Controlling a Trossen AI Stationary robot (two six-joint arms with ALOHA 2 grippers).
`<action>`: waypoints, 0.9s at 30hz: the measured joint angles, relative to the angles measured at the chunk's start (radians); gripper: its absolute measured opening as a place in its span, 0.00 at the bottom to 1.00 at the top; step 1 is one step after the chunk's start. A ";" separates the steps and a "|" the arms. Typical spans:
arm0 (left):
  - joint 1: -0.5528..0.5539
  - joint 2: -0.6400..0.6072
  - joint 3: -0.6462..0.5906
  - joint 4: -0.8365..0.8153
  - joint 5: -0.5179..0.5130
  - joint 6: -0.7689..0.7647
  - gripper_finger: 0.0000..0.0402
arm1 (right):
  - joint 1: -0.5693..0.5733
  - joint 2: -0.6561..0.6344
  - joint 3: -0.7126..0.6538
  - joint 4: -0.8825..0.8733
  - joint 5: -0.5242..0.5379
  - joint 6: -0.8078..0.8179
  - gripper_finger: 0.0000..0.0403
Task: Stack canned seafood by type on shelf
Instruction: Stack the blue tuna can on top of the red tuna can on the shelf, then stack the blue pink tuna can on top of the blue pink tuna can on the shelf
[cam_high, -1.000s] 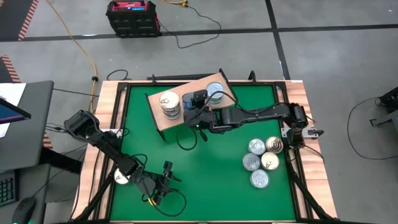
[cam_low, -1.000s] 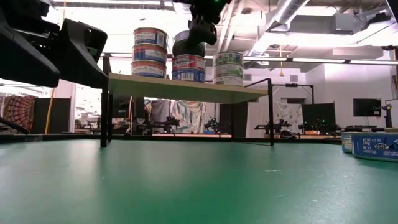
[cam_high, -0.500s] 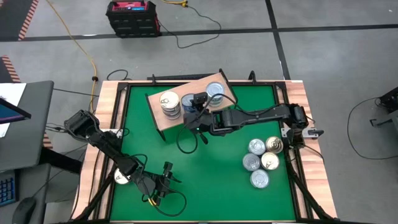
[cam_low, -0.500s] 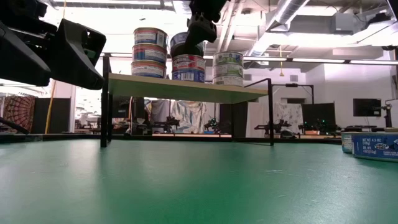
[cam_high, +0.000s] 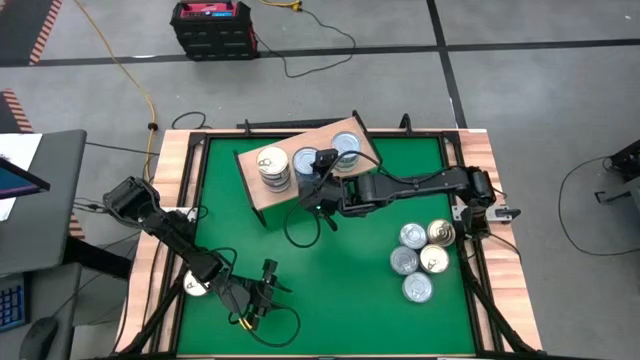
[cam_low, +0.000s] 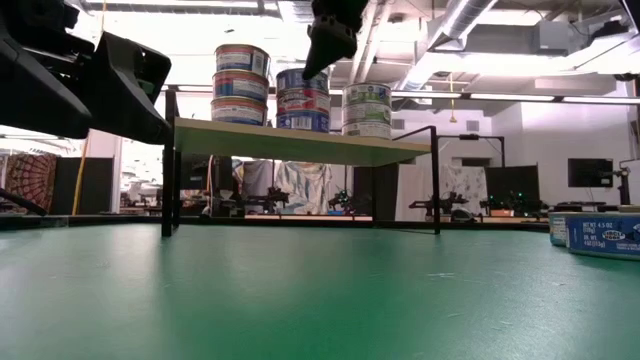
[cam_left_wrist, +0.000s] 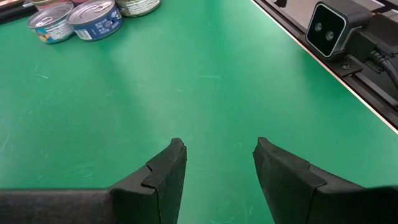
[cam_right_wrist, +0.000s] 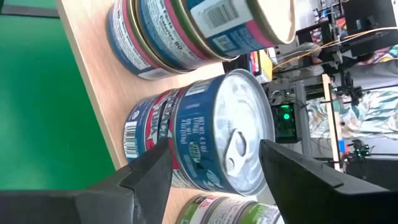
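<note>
The shelf stands at the far middle of the table and bears three stacks of canned seafood. A cream-topped stack is on the left. A blue-labelled, silver-lidded stack of three is in the middle. A green-and-white stack is on the right. My right gripper is open just above the middle stack's top can, one finger off each side of it. My left gripper hovers open over bare green table near the front left edge.
Several loose cans stand in a cluster on the green table at the right, also seen as cans in the left wrist view. A small camera sits on the table's rim. Bare green table lies between the shelf and the near edge.
My right gripper has opened and let go of the blue can. The can now sits level as the top of the middle stack. The fingers have tipped upward off it. My left arm has kept still.
</note>
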 joint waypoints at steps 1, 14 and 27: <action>0.000 0.000 0.000 0.000 0.000 0.000 0.45 | 0.000 0.000 0.007 -0.001 -0.004 0.000 0.69; 0.000 0.000 0.000 -0.034 -0.004 -0.016 0.45 | 0.091 0.000 0.014 -0.063 -0.025 0.122 0.69; -0.046 -0.024 0.032 -0.152 0.005 -0.155 0.45 | 0.347 0.001 -0.393 0.159 -0.041 0.657 0.69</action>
